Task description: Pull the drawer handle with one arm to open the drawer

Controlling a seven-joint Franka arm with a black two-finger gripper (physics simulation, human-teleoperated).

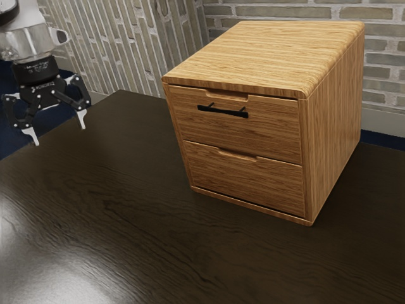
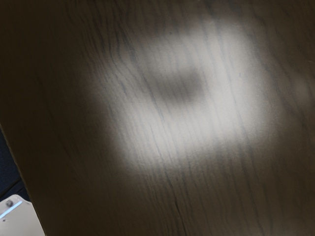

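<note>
1. Nearest lies the dark wooden table [image 1: 126, 240], its grain glossy under the light. In the wrist view the same table [image 2: 157, 196] runs under the hand with a bright patch [image 2: 182, 103] of glare on it (a dimmer, squarish shadow sits inside that patch).
2. At the table's edge in the wrist view, a strip of dark blue floor [image 2: 6, 169] shows, and beside it the corner of a pale object [image 2: 14, 219] that cannot be identified.
3. Further in, on the exterior view's right, a light wooden cabinet [image 1: 332, 126] stands upright on the table.
4. Its lower drawer [image 1: 247, 177] is shut and has only a shallow cut-out at its top edge.
5. Above it, the upper drawer [image 1: 253, 130] also looks shut, its front level with the one below.
6. The thin black handle [image 1: 223, 111] lies horizontally across the upper part of that front (just under a similar cut-out), with nothing touching it.
7. Well apart from the cabinet, at the exterior view's left, the gripper [image 1: 57, 128] hangs from the arm [image 1: 28, 38] above the table's far edge. Its fingers point downward and are spread wide, with nothing between them.
8. Farthest back stands a grey brick wall [image 1: 126, 38].
</note>
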